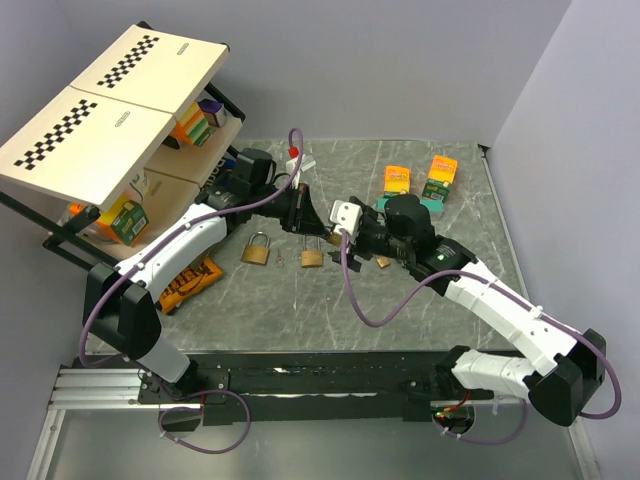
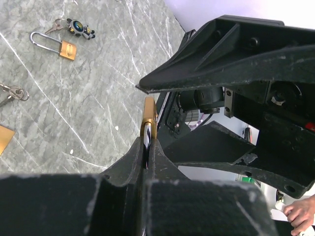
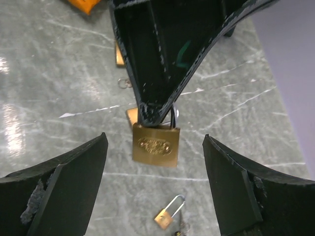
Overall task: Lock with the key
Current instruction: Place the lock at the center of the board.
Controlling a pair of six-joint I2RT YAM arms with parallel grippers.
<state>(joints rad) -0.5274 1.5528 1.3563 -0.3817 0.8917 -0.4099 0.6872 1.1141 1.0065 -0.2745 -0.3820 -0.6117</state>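
My left gripper [image 1: 303, 222] is shut on the shackle of a brass padlock [image 1: 312, 258], which hangs below its fingertips over the middle of the table. In the left wrist view the gripper [image 2: 146, 147] pinches the padlock [image 2: 149, 120] edge-on. My right gripper [image 1: 340, 238] is open and empty. In the right wrist view it [image 3: 155, 147] faces the hanging padlock [image 3: 156, 145], with a finger on each side and clear of it. The key, a tiny dark bunch on a ring [image 2: 12, 92], lies on the table left of the held padlock [image 1: 283, 260].
A second large brass padlock [image 1: 256, 250] lies on the table left of the keys. A small long-shackled padlock [image 2: 64, 46] with a key and dark charm [image 2: 78, 28] lies by the right gripper [image 1: 382, 262]. A slanted shelf [image 1: 110, 100], a snack packet [image 1: 190, 280] and small boxes [image 1: 440, 175] border the area.
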